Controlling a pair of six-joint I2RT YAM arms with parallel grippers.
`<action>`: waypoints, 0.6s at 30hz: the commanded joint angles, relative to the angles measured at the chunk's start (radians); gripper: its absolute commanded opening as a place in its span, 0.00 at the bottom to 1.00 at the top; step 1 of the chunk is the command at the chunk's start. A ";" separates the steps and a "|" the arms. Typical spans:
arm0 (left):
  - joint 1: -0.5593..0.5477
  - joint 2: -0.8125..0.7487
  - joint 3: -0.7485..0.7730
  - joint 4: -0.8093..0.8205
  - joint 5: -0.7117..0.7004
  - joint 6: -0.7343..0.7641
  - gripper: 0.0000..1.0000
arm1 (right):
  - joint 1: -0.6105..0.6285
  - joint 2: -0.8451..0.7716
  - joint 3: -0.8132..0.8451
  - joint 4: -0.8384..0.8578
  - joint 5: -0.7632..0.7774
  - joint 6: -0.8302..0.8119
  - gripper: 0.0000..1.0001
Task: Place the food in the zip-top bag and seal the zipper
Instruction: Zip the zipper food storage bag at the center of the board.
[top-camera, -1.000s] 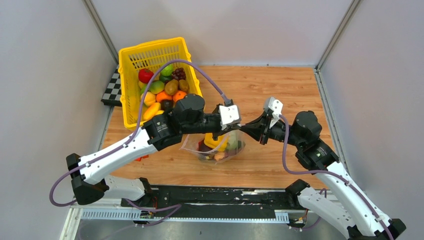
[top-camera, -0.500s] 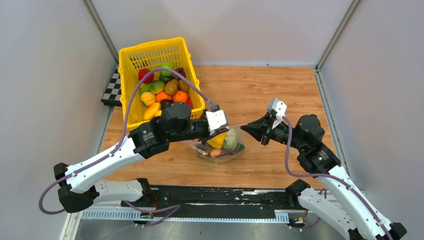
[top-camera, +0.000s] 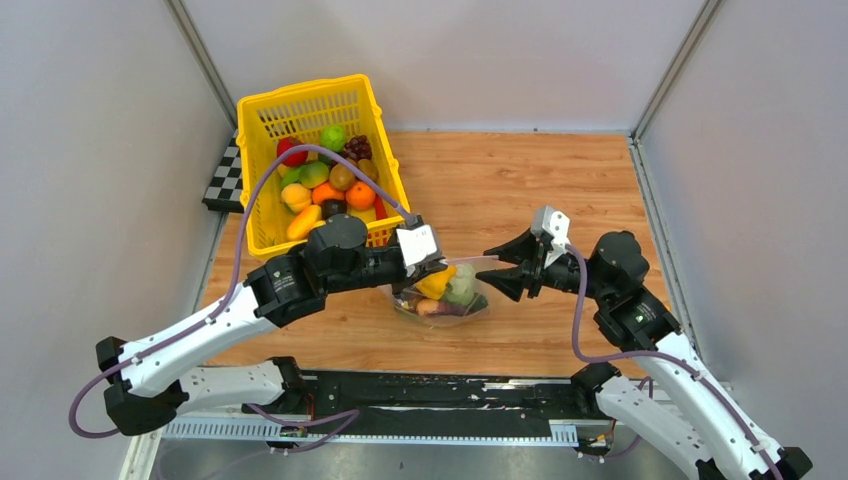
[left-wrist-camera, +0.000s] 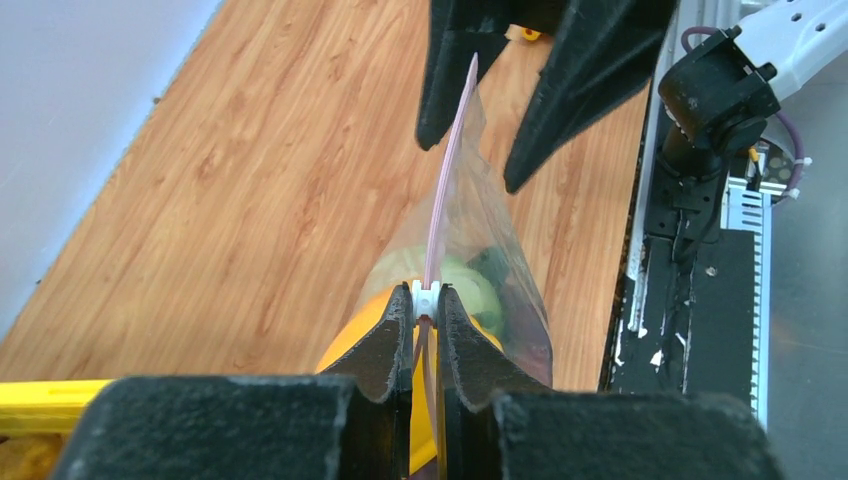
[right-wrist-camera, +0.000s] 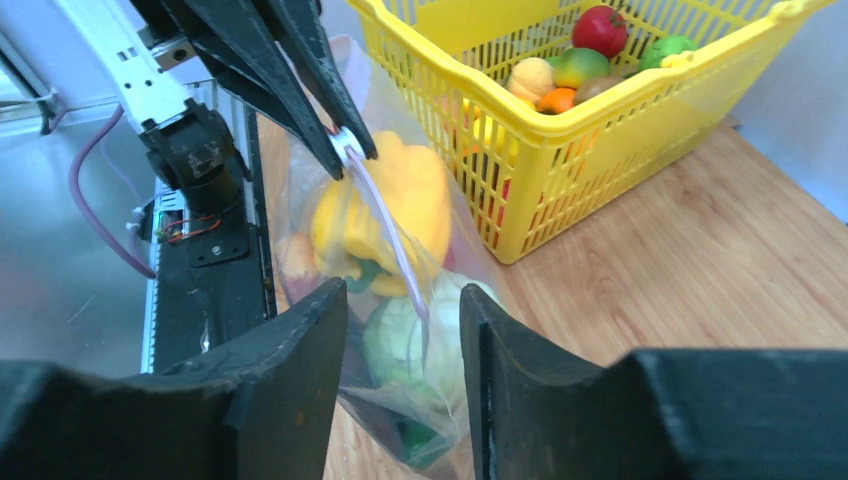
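Note:
The zip-top bag (top-camera: 440, 300) stands on the wooden table between my grippers, holding food: a yellow pepper (right-wrist-camera: 390, 205), a green cabbage (right-wrist-camera: 425, 345) and darker pieces. My left gripper (top-camera: 444, 266) is shut on the white slider of the pink zipper (left-wrist-camera: 427, 297). The zipper (left-wrist-camera: 450, 150) stretches taut away from it. My right gripper (top-camera: 488, 270) is open, its fingers (left-wrist-camera: 445, 80) on either side of the zipper's far end without gripping it. In the right wrist view the bag (right-wrist-camera: 400, 300) lies between my open right gripper's (right-wrist-camera: 400, 335) fingers.
A yellow lattice basket (top-camera: 300, 100) with several more toy fruits (top-camera: 330, 180) stands at the back left, just behind my left arm; it also shows in the right wrist view (right-wrist-camera: 620, 120). A checkerboard (top-camera: 225, 175) lies left of it. Grey walls enclose the table.
My left gripper has slid left along the zipper, away from the right gripper. My right gripper has opened and let go of the bag's end.

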 joint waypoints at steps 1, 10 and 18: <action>0.001 0.021 0.033 0.074 0.041 -0.031 0.00 | -0.004 0.028 0.051 0.025 -0.119 -0.060 0.52; 0.001 0.027 0.028 0.107 0.071 -0.048 0.00 | -0.003 0.129 0.091 0.029 -0.184 -0.078 0.53; 0.001 0.025 0.012 0.120 0.068 -0.071 0.00 | -0.002 0.128 0.083 0.083 -0.183 -0.056 0.02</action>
